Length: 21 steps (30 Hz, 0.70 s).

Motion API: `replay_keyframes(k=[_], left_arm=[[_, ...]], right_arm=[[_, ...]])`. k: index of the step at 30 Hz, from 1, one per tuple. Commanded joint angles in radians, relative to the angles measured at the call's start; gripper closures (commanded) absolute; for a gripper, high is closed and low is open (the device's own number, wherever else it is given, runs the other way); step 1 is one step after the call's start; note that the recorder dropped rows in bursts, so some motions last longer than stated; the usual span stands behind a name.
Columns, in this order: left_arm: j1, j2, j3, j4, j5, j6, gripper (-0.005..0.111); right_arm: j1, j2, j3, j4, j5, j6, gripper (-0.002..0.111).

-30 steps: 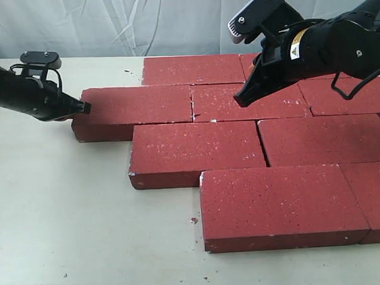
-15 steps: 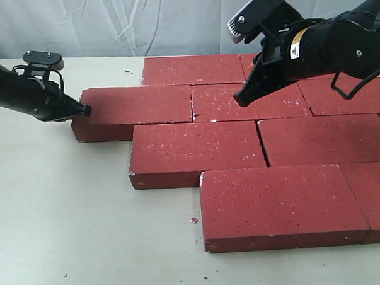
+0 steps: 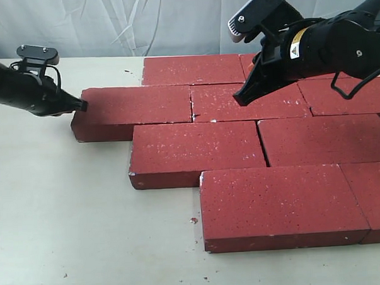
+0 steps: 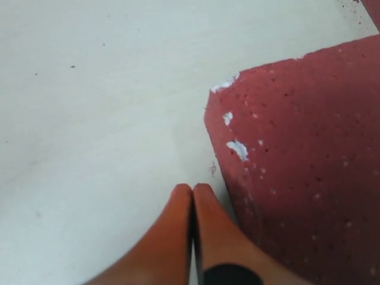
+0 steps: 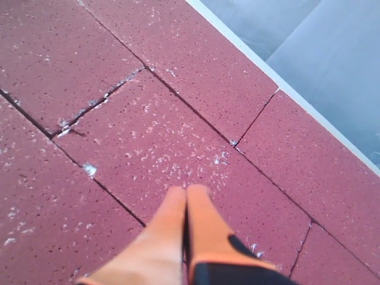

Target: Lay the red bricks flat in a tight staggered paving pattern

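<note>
Seen flat on a pale tabletop (image 3: 67, 217): red bricks (image 3: 197, 151) in four staggered rows, packed edge to edge with only thin seams between. Poised by the chipped outer corner of the second row's leftmost brick (image 3: 135, 110): the left gripper (image 3: 82, 106), fingers pressed together on nothing, tip just beside the brick's end. Angled down over the middle brick (image 3: 239, 112) of that row: the right gripper (image 3: 238, 101), fingers likewise closed and empty, well clear of the top face.
</note>
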Motion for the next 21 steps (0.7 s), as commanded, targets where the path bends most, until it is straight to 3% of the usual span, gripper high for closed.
replay_keyframes(k=[1, 5, 12, 19, 21], left_arm=[[-0.003, -0.013, -0.001, 0.032, -0.010, -0.004, 0.107], [0.012, -0.022, -0.001, 0.052, -0.020, -0.004, 0.107], [0.033, -0.148, -0.001, 0.045, 0.119, -0.004, 0.107], [-0.009, -0.267, -0.001, -0.009, 0.166, -0.004, 0.107], [-0.027, -0.298, -0.001, -0.083, 0.138, -0.004, 0.107]], right_arm=[[-0.005, 0.000, 0.004, -0.007, -0.012, -0.001, 0.109], [-0.005, 0.000, 0.004, -0.006, -0.016, -0.001, 0.109], [-0.005, 0.000, 0.004, 0.011, -0.018, 0.006, 0.109], [0.003, -0.002, 0.004, 0.322, -0.034, -0.001, 0.109], [0.021, -0.002, -0.009, 0.303, -0.025, -0.044, 0.109]])
